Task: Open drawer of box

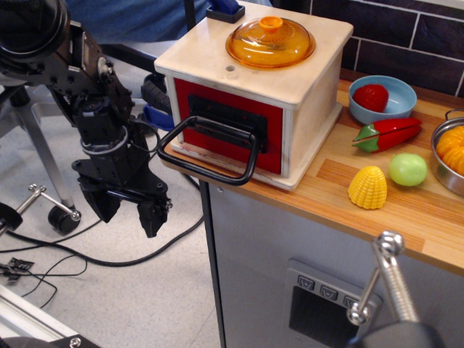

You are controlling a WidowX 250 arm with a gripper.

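The box (304, 69) is a pale wooden cube with an orange domed lid (270, 42) in its top, standing at the left end of the wooden counter (406, 210). Its red drawer front (272, 134) faces me and looks flush with the box. The black loop handle (210, 148) sticks out past the counter edge. My black gripper (127, 210) hangs left of and below the handle, off the counter, fingers pointing down and spread apart with nothing between them. It does not touch the handle.
A blue bowl with a red fruit (382, 98), a red chilli (388, 134), a green ball (408, 170), yellow corn (367, 187) and a metal pot (451, 152) lie right of the box. The grey cabinet panel (322, 301) is below. Cables (87, 254) lie on the floor.
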